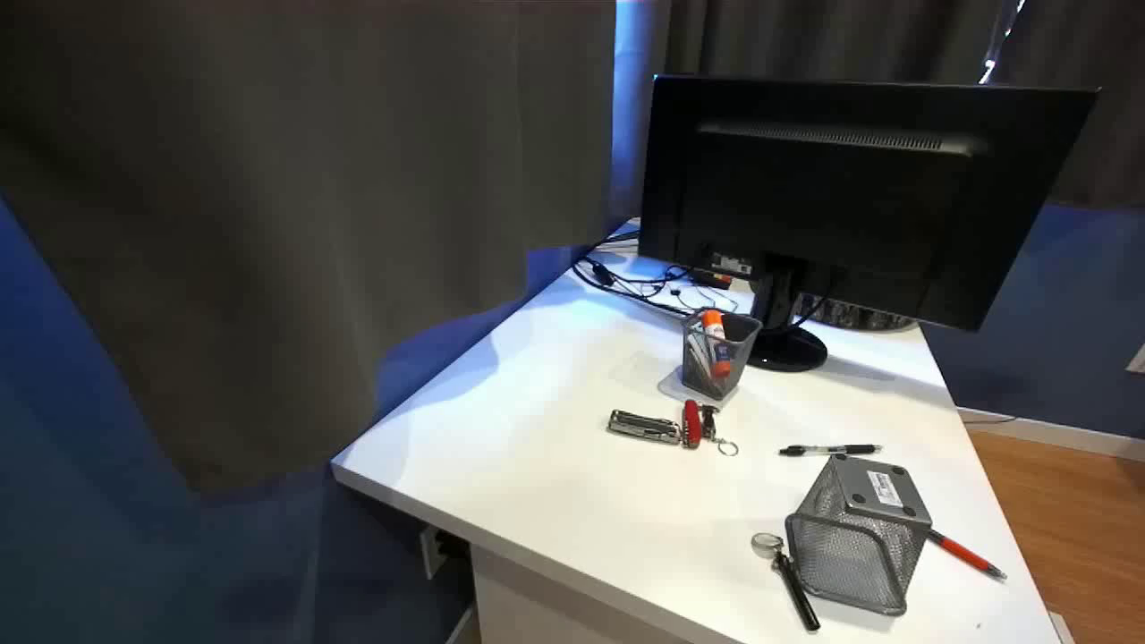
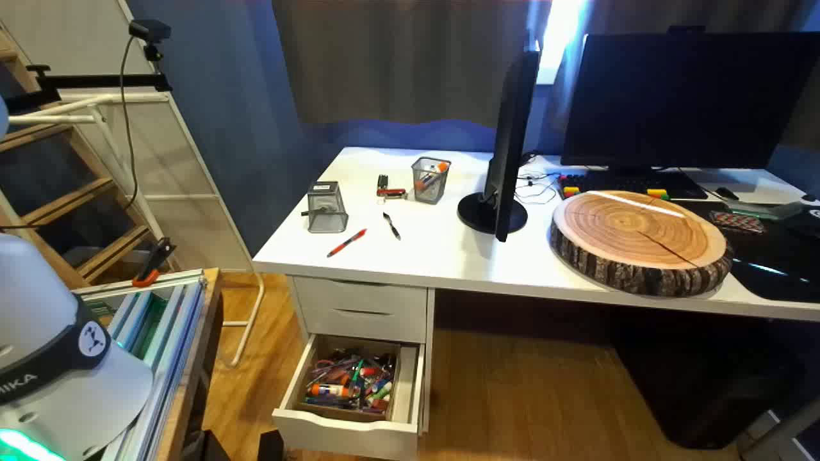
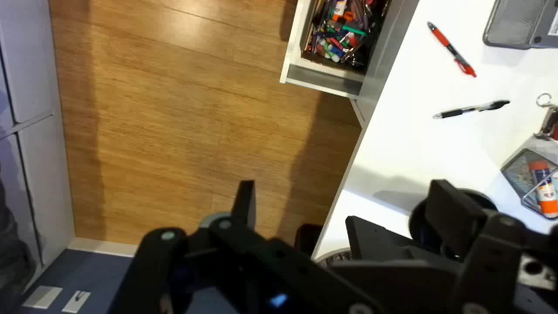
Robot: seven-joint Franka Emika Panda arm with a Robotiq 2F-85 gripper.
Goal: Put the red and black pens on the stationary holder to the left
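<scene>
"Gripper [image 3: 343, 192] nearest of all in the wrist view: how does it stand?"

"Spread wide. Its two black fingers [image 3: 245, 203] are well apart, with floor [image 3: 196, 131] and white desk [image 3: 409, 144] showing between them."

"And closest in an exterior view?"

"The white robot arm [image 2: 115, 390] at the near left. Right of it, the drawer [image 2: 346, 438] stands pulled out, a crammed box [image 2: 346, 412] inside."

"And the red pen [image 2: 346, 243]?"

"On the desk, toward its near edge. The black pen [image 2: 391, 226] lies farther back and to the right, apart from the red one."

"The gray mesh holder [image 2: 330, 221]?"

"Upside down in both exterior views, labelled base up, mouth to the desktop, just beyond the red pen and to its left; both pens lie outside it. A magnifier [image 1: 793, 590] with a black handle rests beside it."

"What comes farther off?"

"To the holder's right, a silver multitool [image 2: 382, 184] and a red pocketknife [image 2: 391, 193] lie together. Past them, also rightward, stands an upright mesh cup [image 2: 430, 194] with an orange-capped glue stick [image 2: 441, 168] in it; then the monitor [image 2: 516, 141], edge-on. A dark curtain [image 2: 384, 64] hangs at the far side, behind the desk."
</scene>
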